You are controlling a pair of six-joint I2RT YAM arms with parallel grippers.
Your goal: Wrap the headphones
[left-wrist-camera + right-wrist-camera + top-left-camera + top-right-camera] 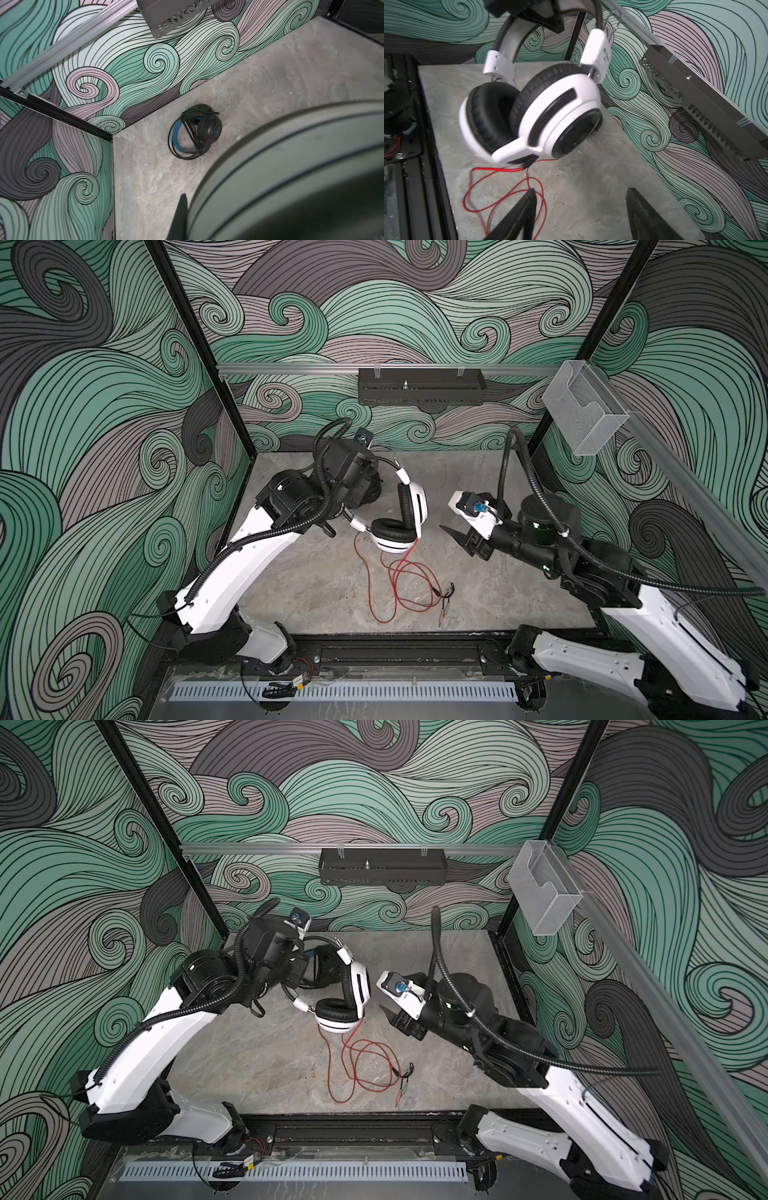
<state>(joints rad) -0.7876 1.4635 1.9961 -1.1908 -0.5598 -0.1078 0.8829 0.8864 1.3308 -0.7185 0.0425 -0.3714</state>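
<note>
My left gripper (360,486) is shut on the headband of the white-and-black headphones (409,510), which hang above the table with their earcups (550,116) down. Their red cord (399,585) trails in loose loops on the grey tabletop, ending in plugs (446,593). To their right, my right gripper (581,190) stands open and empty, its fingers apart over the table beside the cord. The black headphones (195,131), with a blue inner band and black cord wound round them, lie near the back left corner. In both top views my left arm largely hides them.
A black slotted tray (419,385) hangs on the back rail. A silver-grey mesh box (586,406) is fixed on the right rail. Patterned walls close in the left, back and right sides of the table (498,605).
</note>
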